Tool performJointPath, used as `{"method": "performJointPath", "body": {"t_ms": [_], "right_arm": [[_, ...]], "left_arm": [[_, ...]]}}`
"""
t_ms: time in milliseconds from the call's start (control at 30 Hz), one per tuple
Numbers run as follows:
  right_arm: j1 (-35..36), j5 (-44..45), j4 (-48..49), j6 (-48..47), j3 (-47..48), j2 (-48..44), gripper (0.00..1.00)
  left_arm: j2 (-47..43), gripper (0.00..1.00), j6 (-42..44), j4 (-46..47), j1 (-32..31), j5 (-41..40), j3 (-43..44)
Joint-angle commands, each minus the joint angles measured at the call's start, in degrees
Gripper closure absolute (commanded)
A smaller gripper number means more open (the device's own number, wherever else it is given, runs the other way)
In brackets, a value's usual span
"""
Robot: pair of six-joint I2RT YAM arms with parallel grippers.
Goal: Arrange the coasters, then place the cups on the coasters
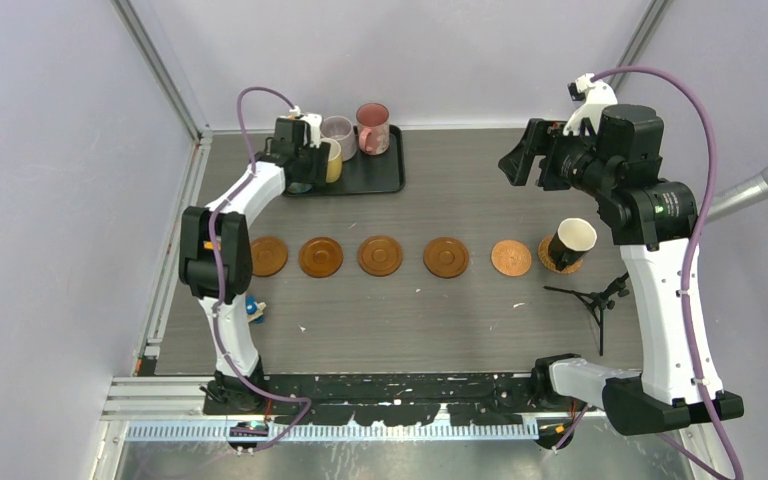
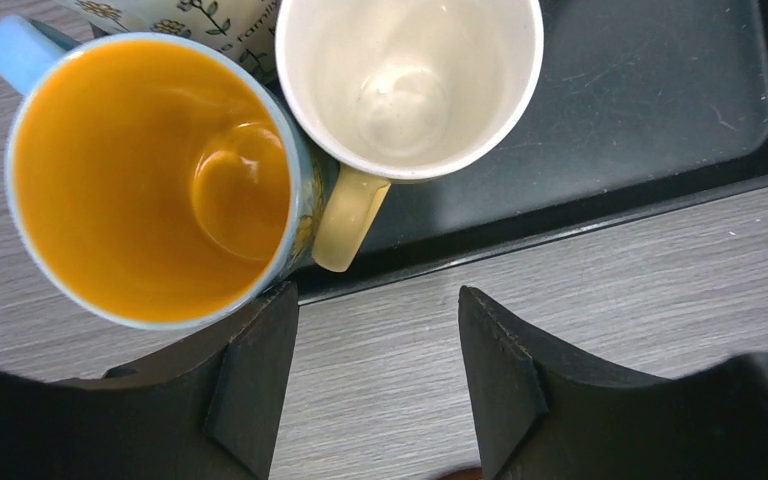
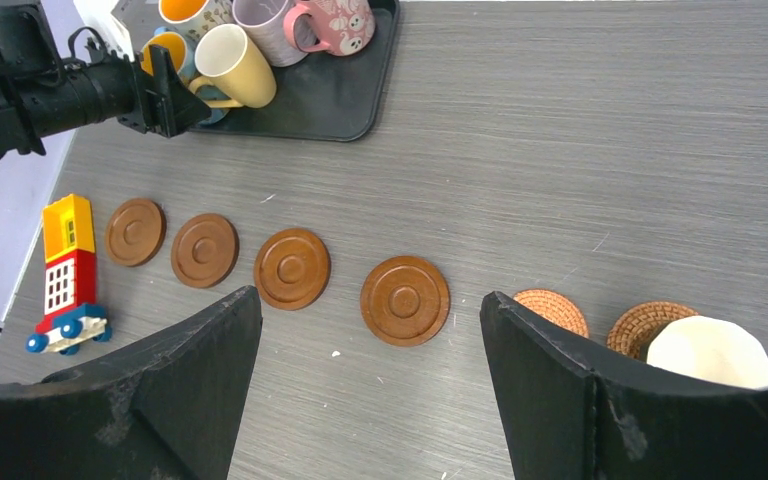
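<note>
Six round brown coasters lie in a row, from the leftmost coaster (image 1: 268,256) to the rightmost coaster (image 1: 552,262); the two at the right look woven (image 3: 552,308). A black cup (image 1: 571,242) with a white inside stands on the rightmost one. The other cups are at the black tray (image 1: 375,172): lilac (image 1: 338,135), pink (image 1: 372,127), cream-yellow (image 2: 408,85) and blue with an orange inside (image 2: 150,180). My left gripper (image 2: 378,340) is open just in front of the blue and cream cups, with only table between its fingers. My right gripper (image 3: 370,298) hangs open above the row, holding nothing.
A white patterned mug (image 2: 210,20) stands behind the blue one. A toy block vehicle (image 3: 65,265) lies at the table's left edge near the leftmost coaster. A small black tripod (image 1: 592,298) stands by the right arm's base.
</note>
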Motion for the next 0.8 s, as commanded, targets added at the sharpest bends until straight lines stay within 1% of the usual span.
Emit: {"method": "performJointPath", "body": {"t_ms": [0, 267, 367, 467, 667, 767], "right_arm": [[0.29, 1.22, 1.02, -1.11, 0.60, -0.45, 0.15], [0.29, 1.73, 0.06, -1.70, 1.70, -0.17, 0.15], [0.26, 1.78, -0.08, -1.82, 1.89, -0.07, 0.15], [0.26, 1.82, -0.11, -1.83, 1.94, -0.07, 0.15], [0.29, 2.06, -0.27, -2.00, 1.69, -0.51, 0.15], [0.28, 2.06, -0.26, -2.16, 1.78, -0.43, 0.15]], "left_arm": [[0.74, 0.38, 0.80, 6.56, 0.28, -1.98, -1.21], [2.96, 0.36, 3.42, 11.15, 0.30, -1.64, -2.09], [3.86, 0.36, 4.07, 12.23, 0.23, 0.73, -1.80], [4.88, 0.41, 4.05, 11.32, 0.21, 2.58, -0.57], [5.72, 0.57, 4.23, 11.25, 0.21, 4.38, -0.15], [6.71, 0.59, 4.31, 10.91, 0.05, 4.26, 0.93]]}}
